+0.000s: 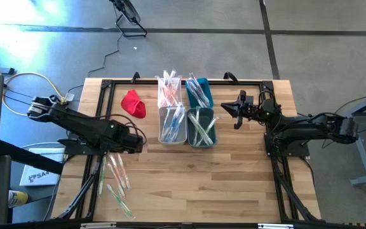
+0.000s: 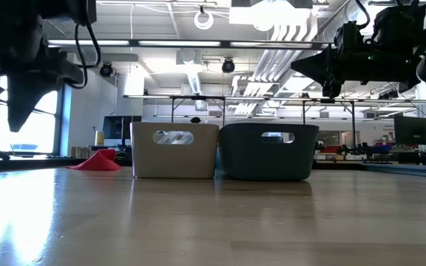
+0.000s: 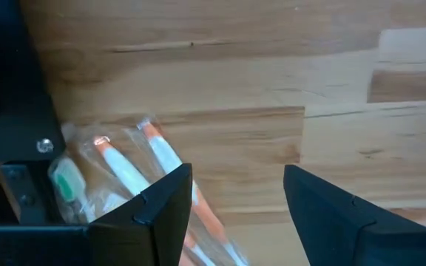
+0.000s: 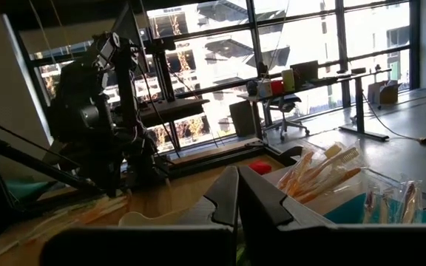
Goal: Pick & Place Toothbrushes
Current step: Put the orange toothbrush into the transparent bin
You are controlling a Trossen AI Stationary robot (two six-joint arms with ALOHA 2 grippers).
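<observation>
High view: overhead, straight down on the whole surface.
Low view: surface level, facing two bins side-on.
Left wrist: close above loose toothbrushes.
Right wrist: level, facing the bins; shared with high and low views.

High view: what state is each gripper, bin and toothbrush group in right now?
left gripper: open, empty, above the loose toothbrushes lying flat on the table.
right gripper: shut, empty, raised beside the teal bins.
white bins: upright, holding toothbrushes.
teal bins: upright, holding toothbrushes.
red cloth: crumpled, left of the white bins.
</observation>
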